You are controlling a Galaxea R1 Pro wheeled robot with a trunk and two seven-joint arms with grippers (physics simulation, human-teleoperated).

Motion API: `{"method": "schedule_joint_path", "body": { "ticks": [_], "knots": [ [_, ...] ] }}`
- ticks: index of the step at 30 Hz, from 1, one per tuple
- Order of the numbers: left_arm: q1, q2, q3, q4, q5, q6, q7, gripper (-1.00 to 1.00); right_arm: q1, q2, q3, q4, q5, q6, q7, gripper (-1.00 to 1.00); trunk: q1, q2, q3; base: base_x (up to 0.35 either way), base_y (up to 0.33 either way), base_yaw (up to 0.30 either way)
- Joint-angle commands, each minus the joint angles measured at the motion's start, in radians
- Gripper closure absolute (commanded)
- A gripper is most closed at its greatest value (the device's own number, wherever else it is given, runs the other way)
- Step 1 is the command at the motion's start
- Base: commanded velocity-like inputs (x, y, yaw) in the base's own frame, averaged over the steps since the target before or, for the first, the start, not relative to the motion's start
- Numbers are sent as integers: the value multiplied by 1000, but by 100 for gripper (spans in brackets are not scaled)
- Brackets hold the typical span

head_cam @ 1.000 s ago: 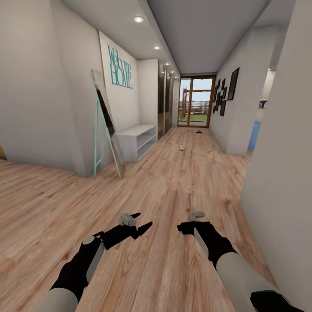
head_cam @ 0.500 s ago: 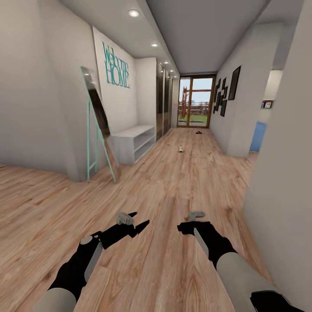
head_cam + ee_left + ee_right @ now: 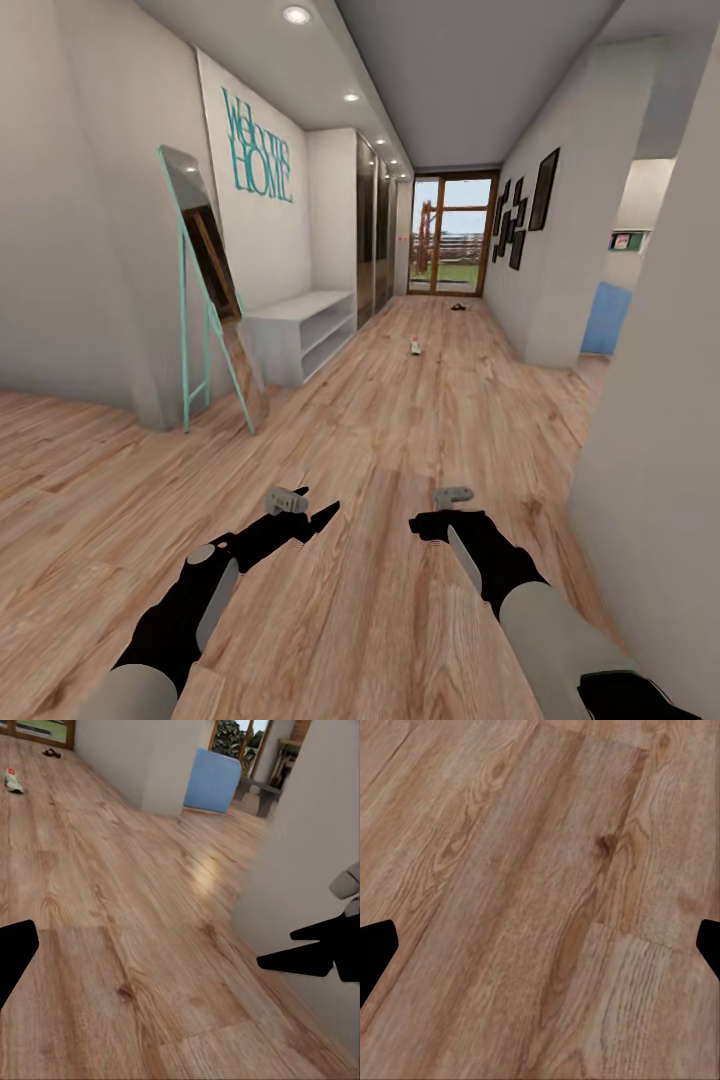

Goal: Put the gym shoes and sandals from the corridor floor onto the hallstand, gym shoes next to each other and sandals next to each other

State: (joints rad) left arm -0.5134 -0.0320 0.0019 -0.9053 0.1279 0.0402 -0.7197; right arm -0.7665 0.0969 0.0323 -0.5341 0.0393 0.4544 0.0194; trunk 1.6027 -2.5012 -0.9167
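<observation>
Far down the corridor floor [image 3: 400, 420] lies one gym shoe [image 3: 416, 346], white with a red heel, small at this distance. One dark sandal [image 3: 458, 306] lies further on, near the glass door. Both show again in the left wrist view: the gym shoe [image 3: 13, 780] and the sandal [image 3: 51, 752]. The hallstand is in view along the left wall. My left gripper [image 3: 316, 506] and right gripper [image 3: 425, 522] hang low over bare planks in front of me, both open and empty. The right wrist view has a black fingertip [image 3: 375, 949] at each side, wide apart.
A teal-framed standing mirror [image 3: 205, 300] leans on the left wall. Beyond it stands the hallstand, a plain low white shelf unit [image 3: 300, 335], then tall dark wardrobes [image 3: 370, 235]. A white wall corner [image 3: 650, 450] stands close on my right. A blue panel [image 3: 607, 318] shows past it.
The whole view has advanced down the corridor: mirror and white shelf unit sit nearer and further left. Both arms hold the same pose with open grippers.
</observation>
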Motion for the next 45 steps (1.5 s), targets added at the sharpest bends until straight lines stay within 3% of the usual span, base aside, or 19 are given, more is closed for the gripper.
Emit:
{"method": "schedule_joint_path", "body": {
  "ticks": [1,26,28,31,37,45],
  "knots": [
    [-1,0,0,0,7,4,-3,-100,0,0,1,-2,4,6,2,-100,0,0,-1,343,-122,0],
    [-1,0,0,0,2,43,-1,-100,-1,-2,-1,-2,-5,15,11,-100,0,0,-1,343,-122,0],
    [-1,0,0,0,2,43,-1,-100,0,-2,-1,-2,-12,15,28,-100,0,0,-1,344,-122,0],
    [-1,2,0,0,3,44,-1,-100,0,-2,-2,-1,-40,15,120,-100,0,0,-1,343,-122,0],
    [-1,3,1,0,3,44,-1,-100,0,-3,-3,-1,-64,15,222,-100,0,0,-1,343,-122,0],
    [-1,4,2,0,3,44,-2,-100,0,-3,-3,5,-68,15,242,-100,0,0,-1,347,-48,0]
  ]
}}
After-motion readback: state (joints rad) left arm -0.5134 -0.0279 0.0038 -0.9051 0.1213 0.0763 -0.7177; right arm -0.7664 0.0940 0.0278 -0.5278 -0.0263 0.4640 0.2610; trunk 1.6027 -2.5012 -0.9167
